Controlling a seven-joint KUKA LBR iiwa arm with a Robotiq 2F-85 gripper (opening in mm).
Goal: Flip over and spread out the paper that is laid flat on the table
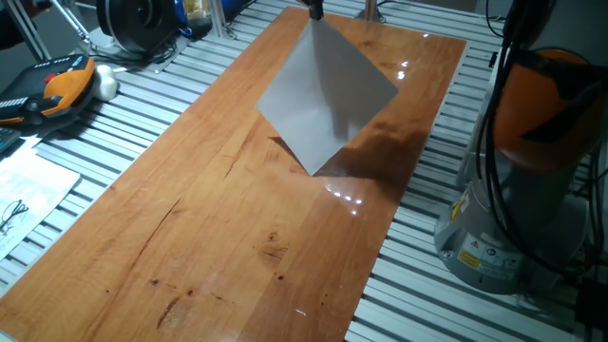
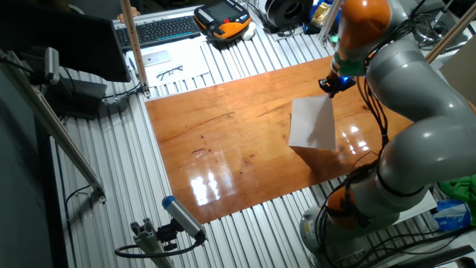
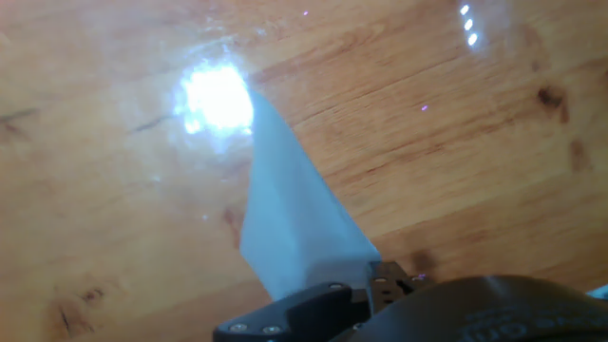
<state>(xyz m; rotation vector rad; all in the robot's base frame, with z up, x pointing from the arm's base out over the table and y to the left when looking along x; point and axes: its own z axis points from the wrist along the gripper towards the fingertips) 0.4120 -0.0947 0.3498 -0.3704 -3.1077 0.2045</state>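
The paper is a white sheet hanging corner-down from my gripper, its lowest corner just above or touching the table. The side facing the fixed view is blank. In the other fixed view the paper hangs below my gripper over the right part of the table. In the hand view the paper runs away from the fingers, which are shut on its top corner.
A slatted metal surface surrounds the board. An orange and black handheld unit and a printed sheet with glasses lie at the left. The arm's base stands to the right. A keyboard lies at the back.
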